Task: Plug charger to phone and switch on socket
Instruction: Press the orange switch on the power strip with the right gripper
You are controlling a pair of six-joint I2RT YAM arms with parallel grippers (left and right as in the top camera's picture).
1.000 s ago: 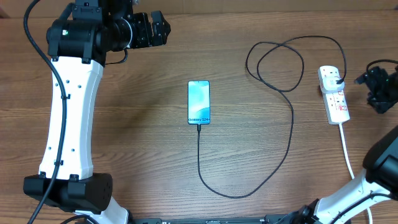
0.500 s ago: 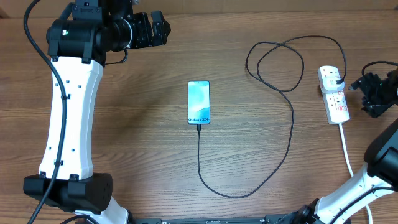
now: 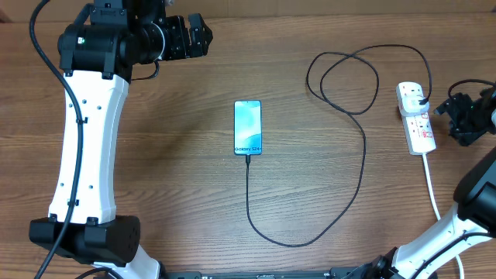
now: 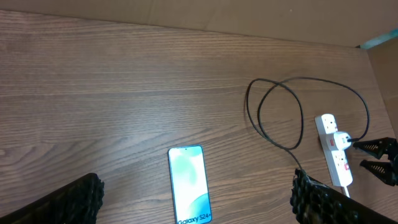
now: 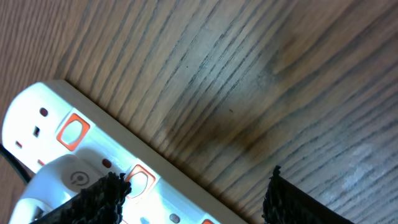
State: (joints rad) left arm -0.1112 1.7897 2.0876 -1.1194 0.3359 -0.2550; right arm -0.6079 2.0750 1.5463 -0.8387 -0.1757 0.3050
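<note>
Wood table [image 3: 178, 194]: socket [image 3: 419, 128] beside right end effector [image 3: 448, 120].

We see a matt, wood-grained counter [image 3: 170, 163], a smooth white plastic socket [image 3: 420, 132] (faintly glossy), a glassy, reflective phone [image 3: 248, 126] screen, and a dull black, rubbery-looking charger [image 3: 364, 155] cable.

brown wood-grain table [image 3: 170, 155], paler tan surface [image 4: 249, 15] beyond its far edge

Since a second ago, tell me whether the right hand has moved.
Yes. In the overhead view the right hand has shifted left, toward the white power strip, which has stayed put; a gap remains between them.
</note>
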